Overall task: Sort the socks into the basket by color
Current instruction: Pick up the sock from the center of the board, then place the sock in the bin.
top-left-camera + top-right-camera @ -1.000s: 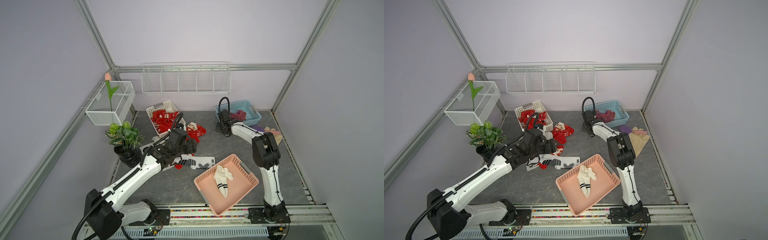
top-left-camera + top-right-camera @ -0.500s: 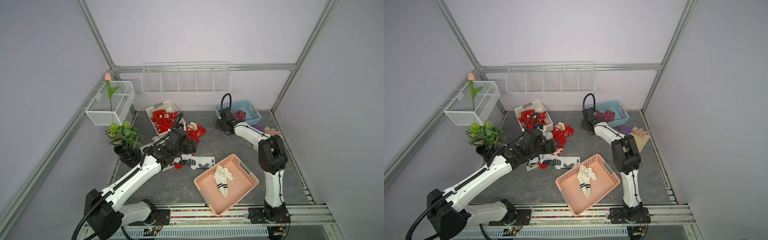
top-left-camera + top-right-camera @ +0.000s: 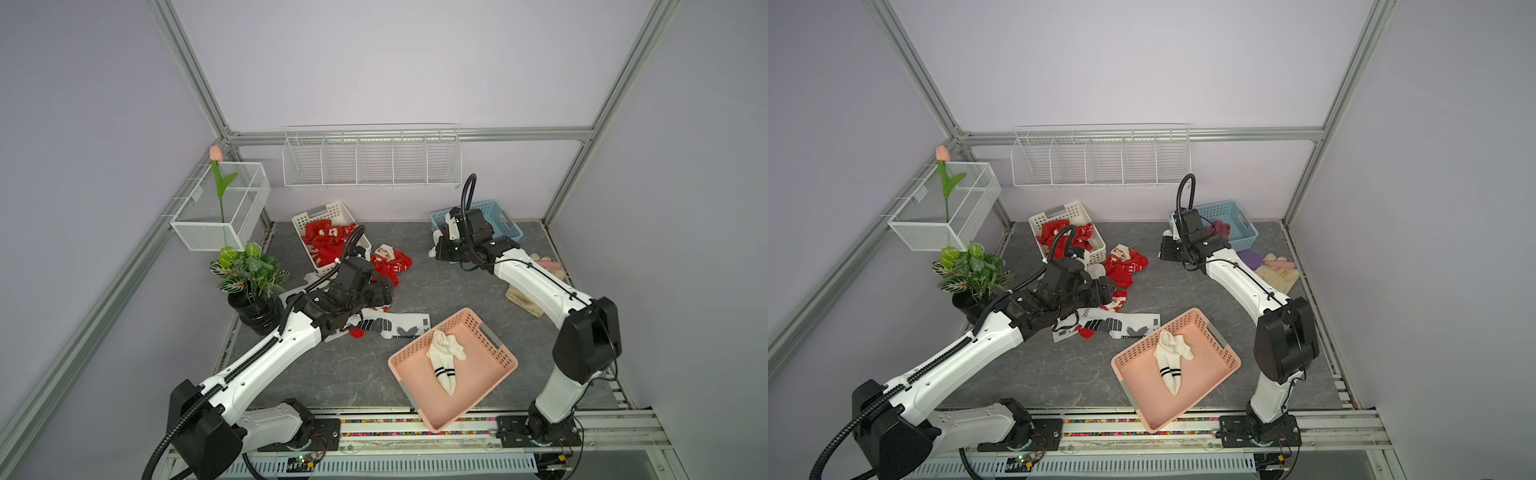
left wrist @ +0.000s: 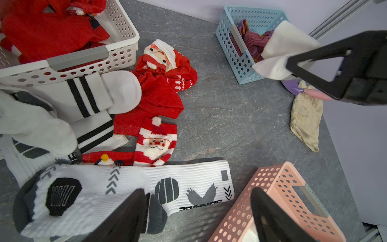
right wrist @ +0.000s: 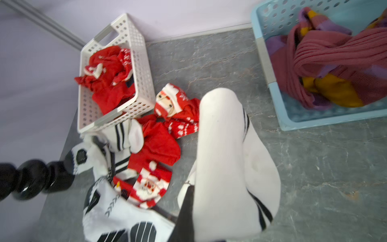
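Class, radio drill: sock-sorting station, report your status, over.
Left gripper open above the long white sock. Right gripper shut on a striped white sock, by the blue basket. Red Santa socks loose beside the white basket.

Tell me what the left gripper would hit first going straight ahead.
Likely the long white sock just ahead of the left gripper, else the bare table beyond it; depth is unclear.

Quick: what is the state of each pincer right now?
Left pincer: open, holding nothing.
Right pincer: closed on a white sock with black stripes.
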Robot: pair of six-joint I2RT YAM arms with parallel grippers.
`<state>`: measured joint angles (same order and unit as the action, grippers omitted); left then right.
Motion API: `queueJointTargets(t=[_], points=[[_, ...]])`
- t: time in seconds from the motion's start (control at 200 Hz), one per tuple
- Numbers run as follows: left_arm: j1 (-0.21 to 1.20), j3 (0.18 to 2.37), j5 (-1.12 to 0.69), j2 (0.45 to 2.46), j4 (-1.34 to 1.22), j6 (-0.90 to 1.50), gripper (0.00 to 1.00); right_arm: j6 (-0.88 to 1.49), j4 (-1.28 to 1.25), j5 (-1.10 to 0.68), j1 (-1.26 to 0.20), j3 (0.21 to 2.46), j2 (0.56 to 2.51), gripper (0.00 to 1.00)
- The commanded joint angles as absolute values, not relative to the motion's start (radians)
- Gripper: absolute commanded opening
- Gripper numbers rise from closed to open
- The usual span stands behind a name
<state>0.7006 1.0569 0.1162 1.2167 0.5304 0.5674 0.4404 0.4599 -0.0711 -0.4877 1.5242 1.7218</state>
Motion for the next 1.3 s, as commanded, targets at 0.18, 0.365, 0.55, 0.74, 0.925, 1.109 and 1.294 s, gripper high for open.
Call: queueJointTargets(t=[0.18,0.365,0.55,0.74,0.925,1.109,1.294], points=[[0.693,1.052,0.157,1.226,0.567,0.577,0.78,0.249,0.684,-0.363,-0.561,1.349,1.477,0.07],[0.693,1.049,0.185,1.232,0.584,0.582,0.79,0.202,0.773,-0.465,-0.62,1.209,1.356,0.07],[0.69,1.046,0.204,1.243,0.613,0.609,0.81,0.191,0.831,-0.51,-0.661,1.103,1.322,0.07],[0.683,1.042,0.225,1.245,0.648,0.626,0.95,0.168,0.883,-0.522,-0.696,1.048,1.32,0.07],[0.675,1.024,0.233,1.227,0.66,0.654,1.0,0.133,0.965,-0.499,-0.714,1.087,1.326,0.61],[0.67,1.015,0.276,1.193,0.665,0.688,1.0,0.119,1.019,-0.461,-0.725,1.22,1.333,0.84],[0.67,1.003,0.354,1.1,0.688,0.75,1.0,0.111,0.913,-0.424,-0.755,1.367,1.491,0.8]])
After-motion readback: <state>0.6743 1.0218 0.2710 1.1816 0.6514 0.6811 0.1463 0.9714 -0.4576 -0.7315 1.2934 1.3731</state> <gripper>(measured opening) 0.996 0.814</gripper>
